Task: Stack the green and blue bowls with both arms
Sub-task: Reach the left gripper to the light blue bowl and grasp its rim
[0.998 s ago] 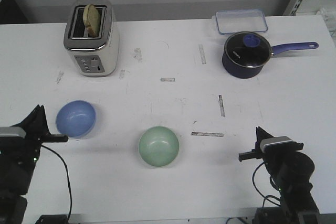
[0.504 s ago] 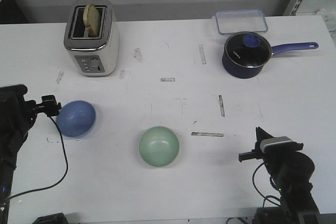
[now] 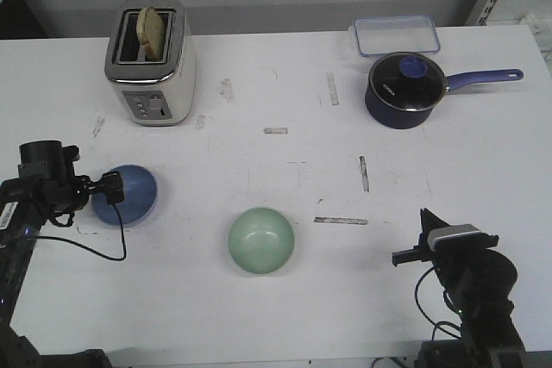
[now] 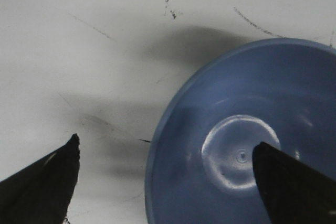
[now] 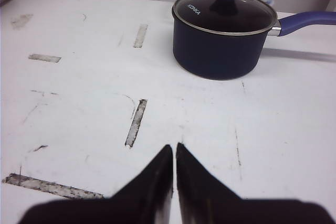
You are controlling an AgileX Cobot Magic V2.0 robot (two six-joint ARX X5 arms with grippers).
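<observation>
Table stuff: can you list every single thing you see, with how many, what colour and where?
blue bowl: 1, periwinkle, table's left
green bowl: 1, mint, near middle
toaster: 1, cream and silver, far left, bread slice in a slot
saucepan: 1, navy, lidded, far right
plastic container: 1, clear, behind saucepan
table: 1, white, scuffed
left gripper: 1, black, fingers open astride blue bowl's rim
right gripper: 1, black, fingers shut, near right

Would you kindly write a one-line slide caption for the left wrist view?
Left gripper, fingers spread, straddles the blue bowl's rim on the white table.
</observation>
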